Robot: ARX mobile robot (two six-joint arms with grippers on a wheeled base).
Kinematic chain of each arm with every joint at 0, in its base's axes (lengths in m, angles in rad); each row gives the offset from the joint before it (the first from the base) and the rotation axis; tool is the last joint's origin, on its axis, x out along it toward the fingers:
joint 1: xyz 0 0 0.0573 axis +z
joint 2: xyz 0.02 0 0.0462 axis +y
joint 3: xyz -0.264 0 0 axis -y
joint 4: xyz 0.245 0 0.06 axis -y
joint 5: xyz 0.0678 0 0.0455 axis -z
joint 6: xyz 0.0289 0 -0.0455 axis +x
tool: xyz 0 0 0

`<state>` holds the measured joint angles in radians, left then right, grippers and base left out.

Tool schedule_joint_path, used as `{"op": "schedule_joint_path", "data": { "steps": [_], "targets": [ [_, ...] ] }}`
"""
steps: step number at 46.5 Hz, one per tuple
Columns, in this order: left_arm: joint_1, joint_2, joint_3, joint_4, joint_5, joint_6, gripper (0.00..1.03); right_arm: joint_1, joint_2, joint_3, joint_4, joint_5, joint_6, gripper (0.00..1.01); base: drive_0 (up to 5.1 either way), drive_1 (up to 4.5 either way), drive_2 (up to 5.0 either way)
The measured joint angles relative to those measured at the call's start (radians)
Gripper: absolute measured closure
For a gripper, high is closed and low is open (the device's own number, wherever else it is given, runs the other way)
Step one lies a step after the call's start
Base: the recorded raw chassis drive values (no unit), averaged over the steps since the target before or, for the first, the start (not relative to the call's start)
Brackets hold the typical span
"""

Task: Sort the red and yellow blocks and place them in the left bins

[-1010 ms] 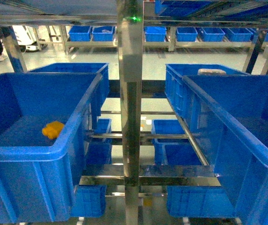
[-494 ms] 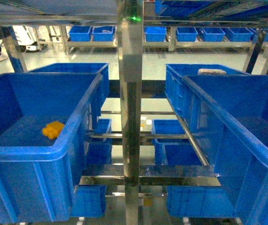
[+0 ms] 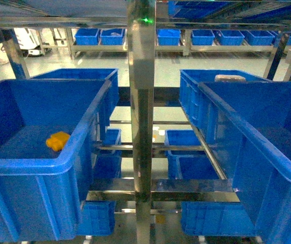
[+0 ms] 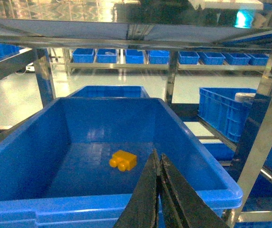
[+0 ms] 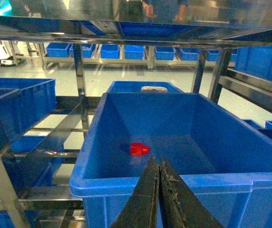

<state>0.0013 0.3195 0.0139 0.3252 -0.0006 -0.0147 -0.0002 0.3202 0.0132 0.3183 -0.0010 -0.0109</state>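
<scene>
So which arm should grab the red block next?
The right one, probably. The right arm's fingers hang over the near rim of the right bin, where the red block lies. The left arm's fingers are over the left bin, which already holds the yellow block.

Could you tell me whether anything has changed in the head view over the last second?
Hardly anything. The yellow block lies in the same spot on the floor of the left bin, and the racks and other crates have not shifted. Only a person's feet at the far upper left have moved slightly. Neither gripper appears in the head view; nothing was picked up or released.
</scene>
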Motion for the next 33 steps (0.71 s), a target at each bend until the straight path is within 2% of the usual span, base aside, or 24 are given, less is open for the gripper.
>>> {"op": "schedule_joint_path", "data": {
  "steps": [24,28,30,33],
  "targets": [
    [0.000,-0.148,0.000,-0.151,0.000,0.000,1.01,0.000,-0.151,0.000,-0.148,0.000,0.000,0.99,0.0,0.00,0.0],
    [0.000,-0.253,0.001,-0.314,0.002,0.000,1.01,0.000,-0.270,0.000,-0.322,-0.002,0.000,0.99,0.0,0.00,0.0],
    [0.000,-0.290,0.001,-0.342,-0.004,0.000,1.01,0.000,-0.303,0.000,-0.328,0.002,0.000,0.99,0.0,0.00,0.0],
    [0.000,-0.309,0.006,-0.313,-0.002,0.002,1.01,0.000,-0.314,0.004,-0.313,0.000,0.000,0.99,0.0,0.00,0.0]
  ]
}}
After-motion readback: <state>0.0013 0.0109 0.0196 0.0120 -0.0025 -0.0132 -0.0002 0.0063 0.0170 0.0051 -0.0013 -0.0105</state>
